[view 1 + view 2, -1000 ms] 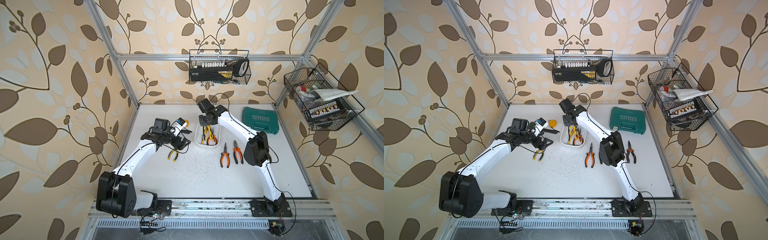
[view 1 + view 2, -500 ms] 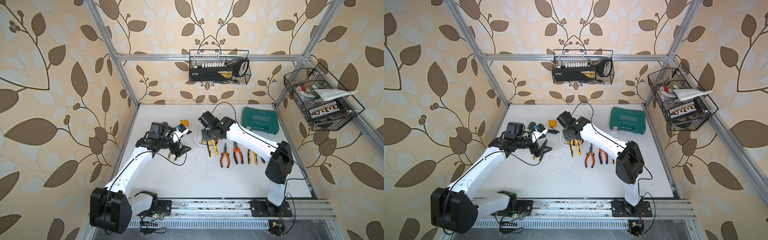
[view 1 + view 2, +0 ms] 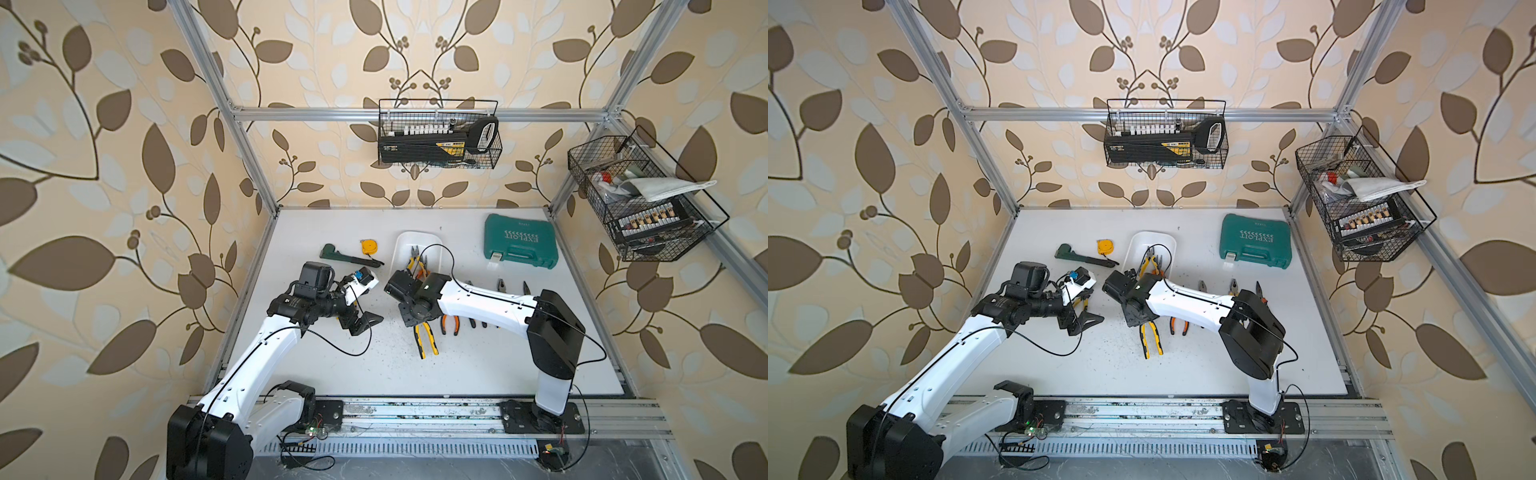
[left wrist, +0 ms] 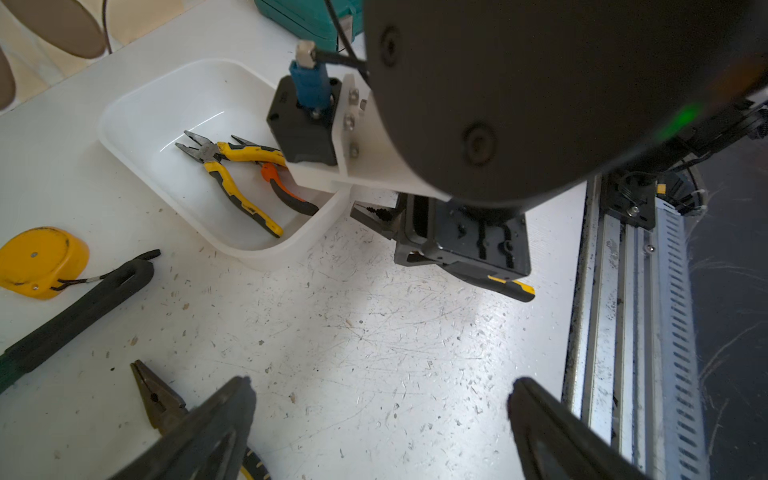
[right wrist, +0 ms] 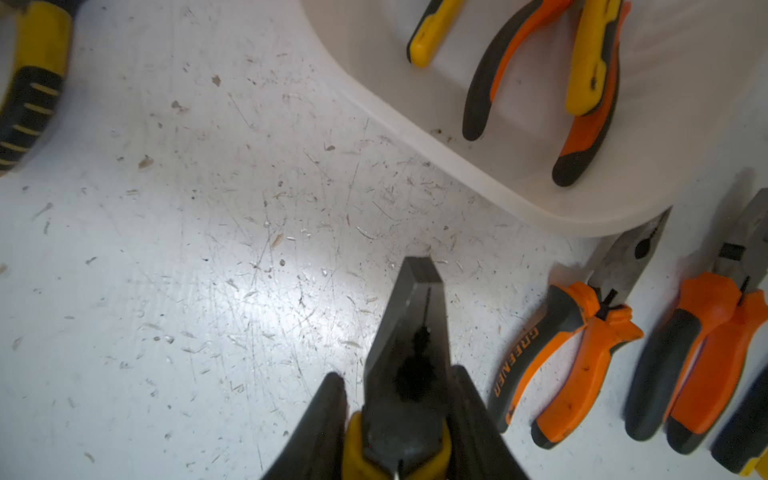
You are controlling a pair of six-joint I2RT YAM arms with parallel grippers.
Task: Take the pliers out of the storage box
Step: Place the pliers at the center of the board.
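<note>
the left gripper (image 3: 363,323) hangs well above the white table (image 3: 374,374), jaws spread wide with nothing between them. in the left wrist view its fingers (image 4: 208,432) frame bare tabletop. beside one finger, yellow-handled tapered-nose pliers (image 4: 160,397) lie flat on the table, outside the box, grey nose aimed toward the dark green pipe wrench (image 3: 347,257). a round yellow tape measure (image 3: 368,247) sits just behind the wrench.

next comes the white storage box (image 3: 411,240), its long axis running front to back. two pliers lie inside it: yellow combination pliers (image 4: 232,178) resting across orange-handled pliers (image 4: 286,189). both lie lengthwise, noses toward the back wall and handles toward the front rail.

just in front of the box, the right gripper (image 5: 399,390) is pinched on the head of the held pliers (image 3: 426,340), yellow and black handled. their long axis runs front to back, blunt nose toward the box's near wall and handles trailing toward the front rail. i cannot tell whether they touch the table.

to their right, four more pliers lie side by side on the table, with the right arm crossing above them. they are the orange greener pliers (image 5: 577,345), a second orange pair (image 5: 706,345) and two other pairs (image 3: 527,287). their noses point toward the back. a teal tool case (image 3: 519,241) lies at the back right.
</note>
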